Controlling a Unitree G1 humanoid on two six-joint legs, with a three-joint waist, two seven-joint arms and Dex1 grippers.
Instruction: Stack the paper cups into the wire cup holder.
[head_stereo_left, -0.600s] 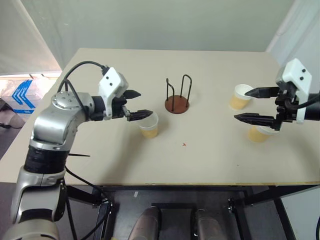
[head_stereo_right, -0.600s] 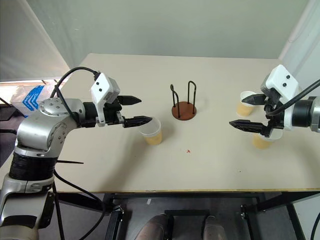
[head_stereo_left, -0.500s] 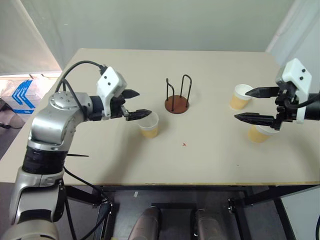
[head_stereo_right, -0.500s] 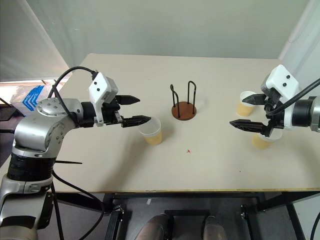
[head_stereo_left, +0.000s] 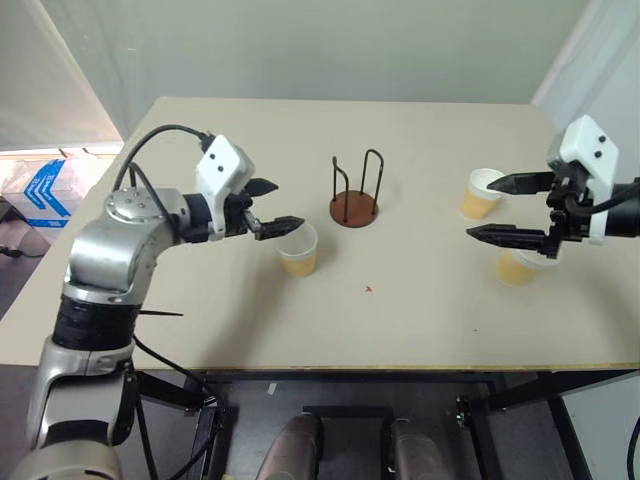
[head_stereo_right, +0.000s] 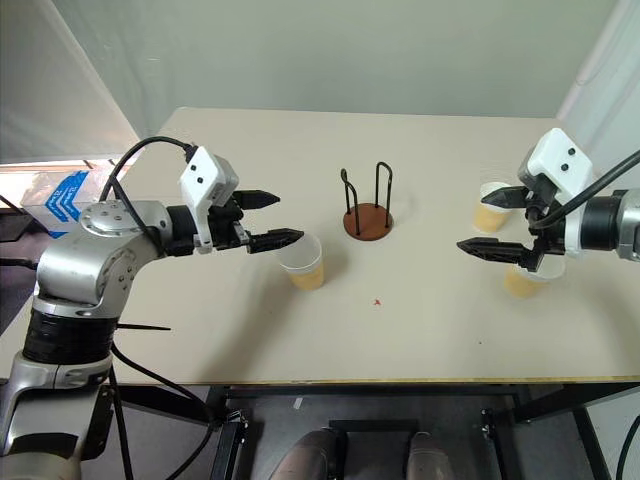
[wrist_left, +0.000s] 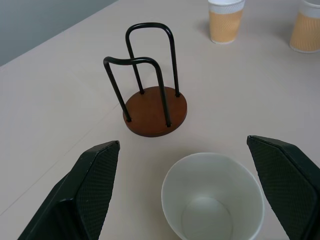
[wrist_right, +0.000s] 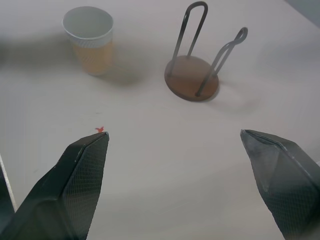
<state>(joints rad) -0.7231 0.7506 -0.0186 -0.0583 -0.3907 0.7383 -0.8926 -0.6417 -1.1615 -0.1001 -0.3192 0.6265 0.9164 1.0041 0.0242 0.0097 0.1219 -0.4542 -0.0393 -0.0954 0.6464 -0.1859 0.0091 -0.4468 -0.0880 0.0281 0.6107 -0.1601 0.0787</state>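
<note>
1. The wire cup holder (head_stereo_left: 355, 208) is seen standing empty near the middle of the bench (head_stereo_left: 400, 320), somewhat toward the far edge; no cup is held in its loops.
2. One of the paper cups (head_stereo_left: 298, 249) is found upright just beside the holder, on its left and slightly nearer the front edge. The other two cups are set toward the right edge: one (head_stereo_left: 481, 193) farther back, one (head_stereo_left: 518, 266) nearer the front.
3. The left claw (head_stereo_left: 270, 207) is held wide open and empty well above the near cup's rim, its lower finger over the rim; in the left wrist view the cup (wrist_left: 212, 197) is framed between the two fingers.
4. The right claw (head_stereo_left: 497, 208) is likewise spread wide and empty, hovering between the two right-hand cups and pointing toward the bench's middle.
5. The step in hand is judged to be the approach to the first pickup; nothing is stacked yet.
6. For the next move, a short lowering around the cup wall and a gentle closing are called for, since thin paper is likely crushed by a hard squeeze.
</note>
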